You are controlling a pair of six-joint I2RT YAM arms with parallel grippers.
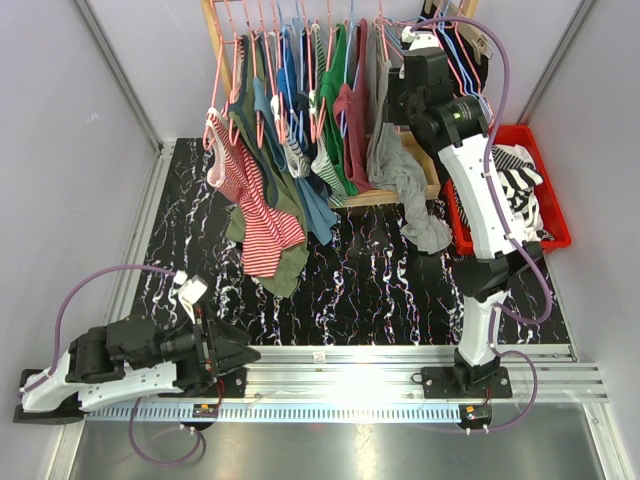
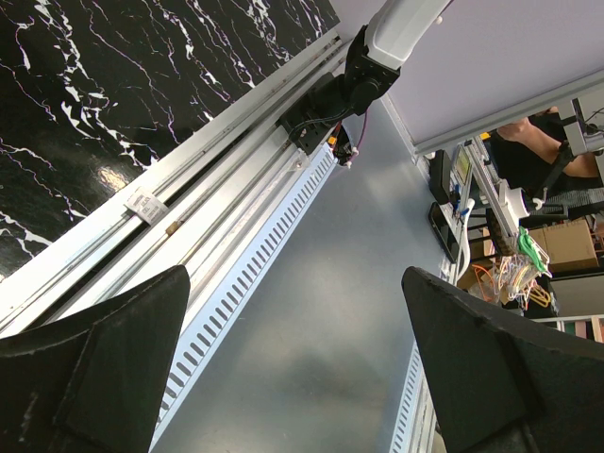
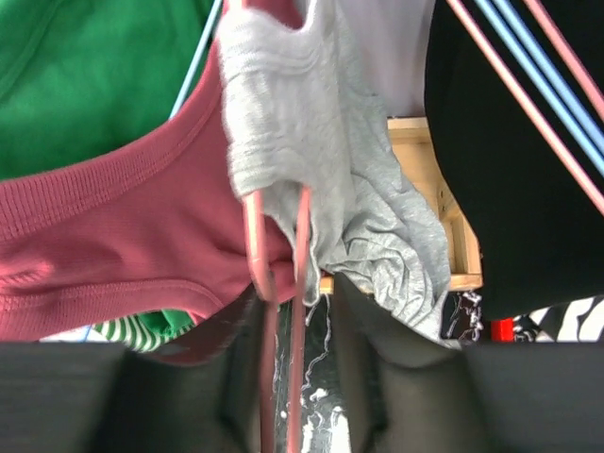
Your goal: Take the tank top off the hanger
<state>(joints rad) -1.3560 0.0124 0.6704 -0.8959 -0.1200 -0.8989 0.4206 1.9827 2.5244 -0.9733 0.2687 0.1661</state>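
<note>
tank top (image 1: pixel 405 180): grey, on pink hanger (image 3: pixel 278 236) toward right of wooden rack (image 1: pixel 213 45), hem hanging low over tabletop (image 1: pixel 380 290)
handling: likely soft, light, stretchy knit; pinch strap (image 3: pixel 269 94) beside hanger shoulder
right tool (image 3: pixel 297 316): fingers either side of hanger wires; clamped or not, cannot tell
left tool (image 2: pixel 297 368): wide apart, empty, by near rail (image 2: pixel 189 245)
surface: glossy black marble pattern
room: grey walls (image 1: pixel 80 120), red bin (image 1: pixel 555 235) right
</note>
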